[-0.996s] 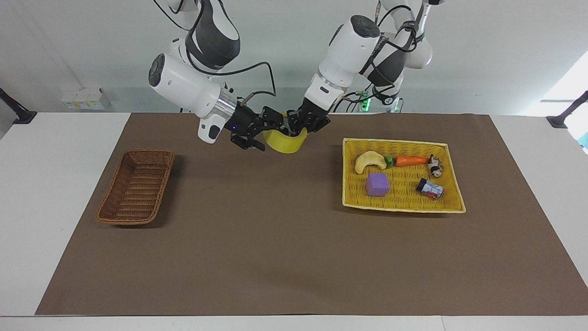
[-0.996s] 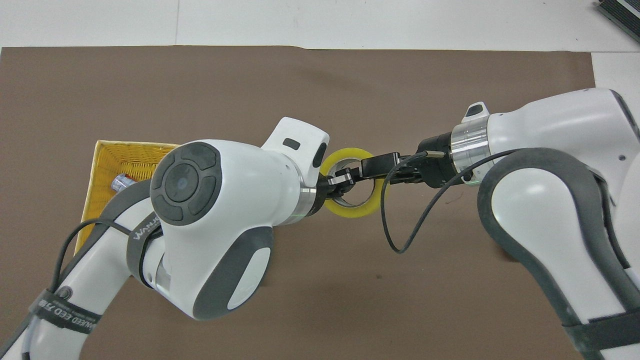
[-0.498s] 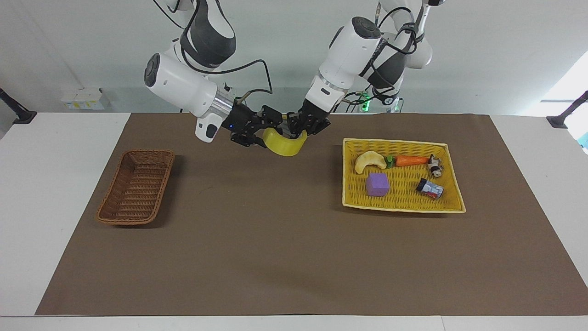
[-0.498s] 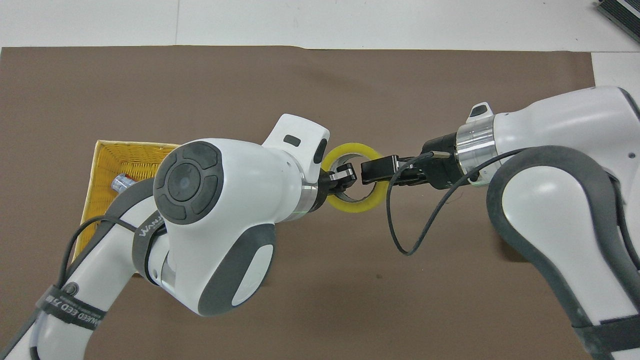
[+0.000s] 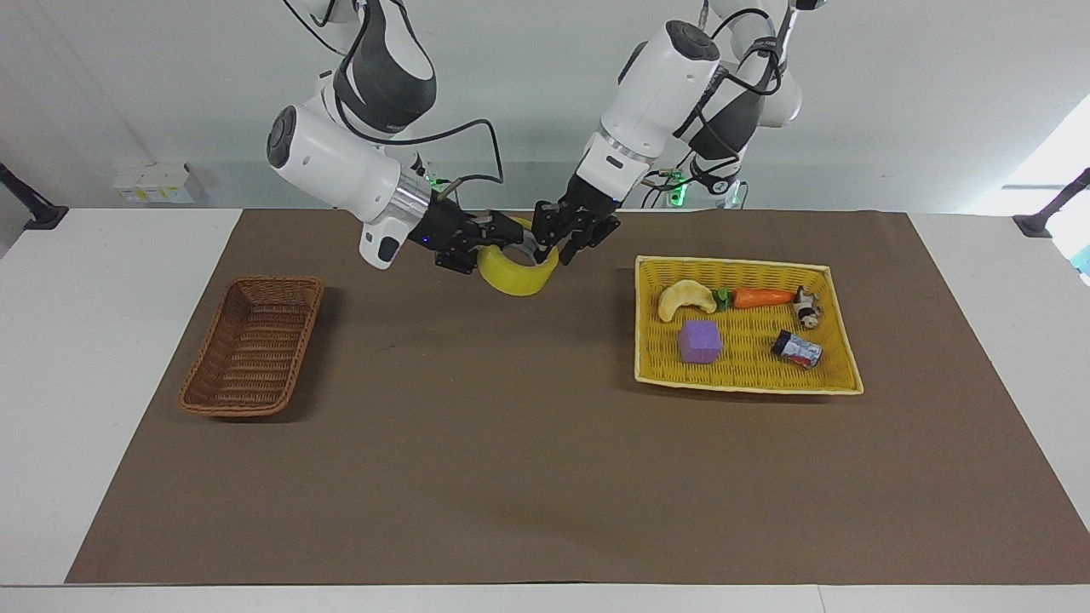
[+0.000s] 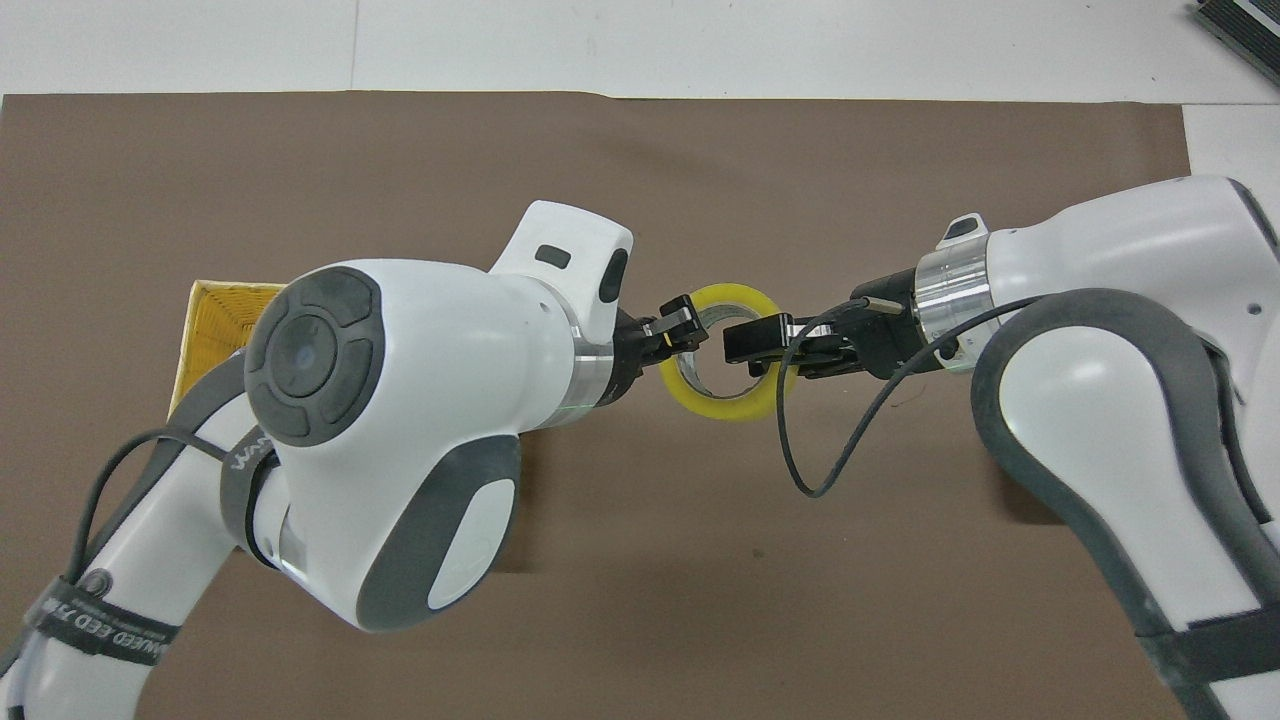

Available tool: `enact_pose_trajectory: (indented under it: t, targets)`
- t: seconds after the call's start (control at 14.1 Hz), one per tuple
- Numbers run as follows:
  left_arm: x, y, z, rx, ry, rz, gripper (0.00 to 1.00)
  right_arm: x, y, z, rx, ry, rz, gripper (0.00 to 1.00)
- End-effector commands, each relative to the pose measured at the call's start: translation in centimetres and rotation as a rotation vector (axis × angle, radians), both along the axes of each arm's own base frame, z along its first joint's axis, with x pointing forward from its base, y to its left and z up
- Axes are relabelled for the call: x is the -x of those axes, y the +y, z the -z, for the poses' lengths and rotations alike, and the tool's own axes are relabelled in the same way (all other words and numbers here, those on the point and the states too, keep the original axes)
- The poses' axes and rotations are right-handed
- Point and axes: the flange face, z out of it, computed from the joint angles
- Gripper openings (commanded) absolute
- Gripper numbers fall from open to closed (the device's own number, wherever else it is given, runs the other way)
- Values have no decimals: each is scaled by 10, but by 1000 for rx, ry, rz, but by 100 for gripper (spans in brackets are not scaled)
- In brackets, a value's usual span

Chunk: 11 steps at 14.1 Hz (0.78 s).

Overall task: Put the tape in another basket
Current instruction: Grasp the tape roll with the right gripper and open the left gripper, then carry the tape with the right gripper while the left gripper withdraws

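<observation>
One camera faces me from high across the worktop (image 5: 545,477), taking in its whole width. The other looks steeply down from above my shoulders, much closer. Both share the tape (image 5: 516,271) (image 6: 727,352); the wicker basket (image 5: 252,346) seems hidden overhead.

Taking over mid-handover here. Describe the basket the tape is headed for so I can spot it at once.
On the brown mat, look toward the right arm's end of the table. The basket sits alone there, with nothing in it. It is small, narrow, dark brown wicker, unlike the larger flat yellow tray of small items at the left arm's end.
</observation>
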Motion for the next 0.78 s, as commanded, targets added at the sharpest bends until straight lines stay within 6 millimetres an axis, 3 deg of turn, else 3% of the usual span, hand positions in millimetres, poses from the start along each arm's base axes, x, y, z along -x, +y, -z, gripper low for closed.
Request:
enact_pose_trajectory:
  t: [0.0,0.21,0.28,0.57,0.71]
  targets:
    - [-1,26,-20,-1,20,-28,100,3,-5,-4,10,8,2,0]
    - [2,44,-25,-40,57,-20,100,0,-16,-2,11,6,9,0]
    - [-8,63,-21,-59,86,-44,100,-4,-33,-2,8,0,27,0]
    - [-38,126,-12,-143,91,-84,100,-16,-133,-3,-6,-14,72,0]
    - [-58,171,-8,-169,55,-34,100,-12,-192,1,40,-31,81,0]
